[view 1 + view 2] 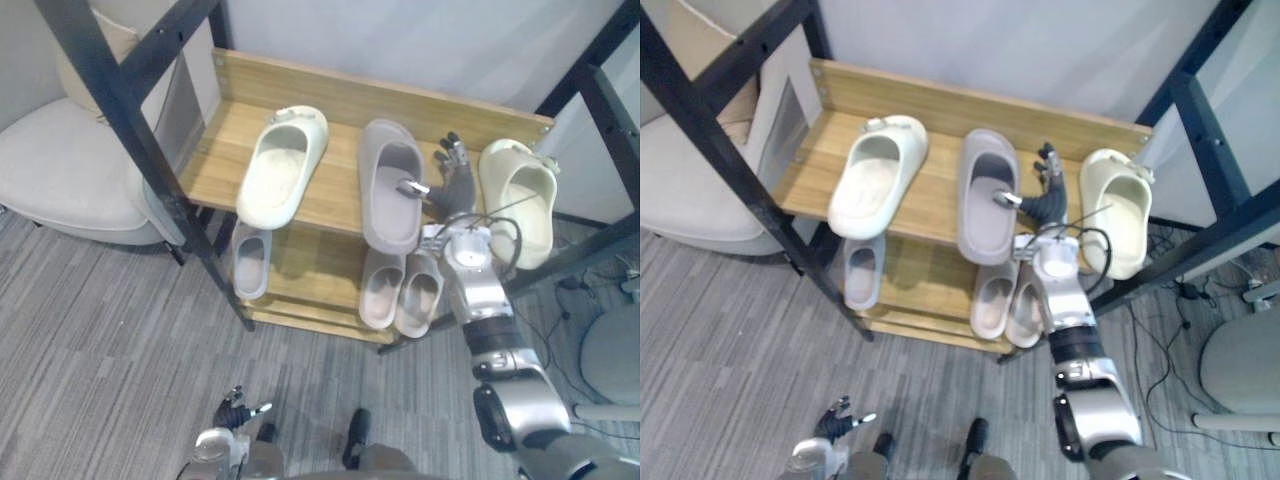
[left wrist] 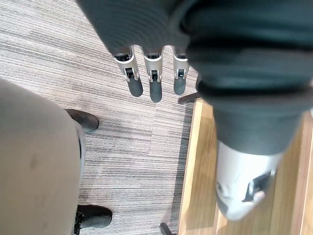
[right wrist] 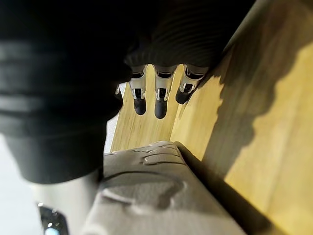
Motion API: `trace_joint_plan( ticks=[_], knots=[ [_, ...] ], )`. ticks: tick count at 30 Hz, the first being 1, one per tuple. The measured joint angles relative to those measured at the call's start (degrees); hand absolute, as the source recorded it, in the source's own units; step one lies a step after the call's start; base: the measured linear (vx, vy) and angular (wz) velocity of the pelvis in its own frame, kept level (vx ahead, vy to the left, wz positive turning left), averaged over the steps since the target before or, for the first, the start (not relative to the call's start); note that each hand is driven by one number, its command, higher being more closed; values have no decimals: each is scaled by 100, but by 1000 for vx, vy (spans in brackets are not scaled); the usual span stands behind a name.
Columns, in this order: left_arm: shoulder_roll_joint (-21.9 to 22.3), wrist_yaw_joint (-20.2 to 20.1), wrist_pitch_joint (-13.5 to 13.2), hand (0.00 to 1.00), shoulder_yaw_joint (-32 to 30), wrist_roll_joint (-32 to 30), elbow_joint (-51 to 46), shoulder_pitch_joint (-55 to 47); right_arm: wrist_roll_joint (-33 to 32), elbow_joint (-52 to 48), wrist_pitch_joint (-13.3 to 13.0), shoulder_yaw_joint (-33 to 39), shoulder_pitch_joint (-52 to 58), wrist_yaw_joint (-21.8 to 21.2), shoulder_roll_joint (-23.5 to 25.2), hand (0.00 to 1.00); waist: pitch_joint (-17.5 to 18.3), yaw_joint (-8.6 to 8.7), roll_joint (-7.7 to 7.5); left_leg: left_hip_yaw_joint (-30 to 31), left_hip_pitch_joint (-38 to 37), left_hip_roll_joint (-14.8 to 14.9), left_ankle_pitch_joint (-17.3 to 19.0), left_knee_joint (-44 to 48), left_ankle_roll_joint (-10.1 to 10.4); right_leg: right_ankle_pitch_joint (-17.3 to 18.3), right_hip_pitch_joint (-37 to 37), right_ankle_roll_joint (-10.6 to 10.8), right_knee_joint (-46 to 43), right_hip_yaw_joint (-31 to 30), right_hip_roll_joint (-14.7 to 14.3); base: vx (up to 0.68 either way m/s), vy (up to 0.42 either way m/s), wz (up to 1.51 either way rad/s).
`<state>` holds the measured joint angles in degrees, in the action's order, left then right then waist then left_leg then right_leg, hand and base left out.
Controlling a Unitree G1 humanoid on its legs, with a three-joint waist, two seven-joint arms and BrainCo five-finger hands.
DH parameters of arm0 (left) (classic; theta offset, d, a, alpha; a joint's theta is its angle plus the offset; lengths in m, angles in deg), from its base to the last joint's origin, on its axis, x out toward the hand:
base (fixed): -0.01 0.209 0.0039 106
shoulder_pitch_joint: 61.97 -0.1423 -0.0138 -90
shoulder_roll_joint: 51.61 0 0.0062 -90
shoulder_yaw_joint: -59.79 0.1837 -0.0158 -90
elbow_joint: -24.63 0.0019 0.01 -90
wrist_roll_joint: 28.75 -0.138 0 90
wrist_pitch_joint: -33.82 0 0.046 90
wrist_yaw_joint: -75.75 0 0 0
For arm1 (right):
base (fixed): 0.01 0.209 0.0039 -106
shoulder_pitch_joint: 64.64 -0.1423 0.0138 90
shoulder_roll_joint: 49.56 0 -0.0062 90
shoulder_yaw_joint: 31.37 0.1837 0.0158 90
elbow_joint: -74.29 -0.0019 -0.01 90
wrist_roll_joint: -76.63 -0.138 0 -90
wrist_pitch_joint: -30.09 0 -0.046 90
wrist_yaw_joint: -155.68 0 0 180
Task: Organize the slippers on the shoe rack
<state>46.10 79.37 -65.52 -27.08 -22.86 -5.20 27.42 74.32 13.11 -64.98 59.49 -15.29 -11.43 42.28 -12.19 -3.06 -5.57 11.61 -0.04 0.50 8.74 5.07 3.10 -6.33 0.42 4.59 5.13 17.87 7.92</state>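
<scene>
The grey slipper (image 1: 390, 190) lies in the middle of the shoe rack's top shelf (image 1: 335, 195), toe toward the back edge and heel reaching the front edge. It looks like moulded foam. I judge it light, springy rather than floppy, matte enough not to slip, and in no way fragile. The broad band over the toe is probably the best place to grasp it, or else the thick side wall.

The right hand (image 1: 452, 190) stands just beside that slipper on its right. Its fingers are straight and spread, and the thumb reaches into the opening behind the band, clamped on nothing. Whether the thumb presses or merely rests I cannot tell.

Further out, one cream slipper (image 1: 283, 170) lies angled toward the shelf's left end. Another cream slipper (image 1: 520, 205) overhangs the front edge at the right end. On the lower shelf (image 1: 310, 270) sit a small grey slipper (image 1: 250, 262) and a pale pair (image 1: 383, 290).

The right wrist view adds the straight fingers (image 3: 159, 103) over bare wood past the slipper's flank, while the eye views give the whole layout. The left hand (image 1: 235, 410) hangs low. Its wrist view shows relaxed, straight fingers above the carpet (image 2: 122, 137), beside a wooden shelf edge.
</scene>
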Motion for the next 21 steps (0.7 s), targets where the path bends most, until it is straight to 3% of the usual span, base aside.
trace_joint_plan(
  ticks=[14,21],
  knots=[
    [0,9,10,0,2,90,-11,33,-58,334,-7,-124,-538,-290,-210,100,-53,-6,16,-6,56,7,-170,-109,51,-95,165,-48,-2,-44,-3,-22,-5,-1],
    [-1,8,13,0,2,87,7,32,-243,-899,-56,-146,433,-318,-157,100,-45,9,5,-8,-6,8,-169,-106,50,-95,100,-48,-1,-46,0,0,0,0]
  ],
)
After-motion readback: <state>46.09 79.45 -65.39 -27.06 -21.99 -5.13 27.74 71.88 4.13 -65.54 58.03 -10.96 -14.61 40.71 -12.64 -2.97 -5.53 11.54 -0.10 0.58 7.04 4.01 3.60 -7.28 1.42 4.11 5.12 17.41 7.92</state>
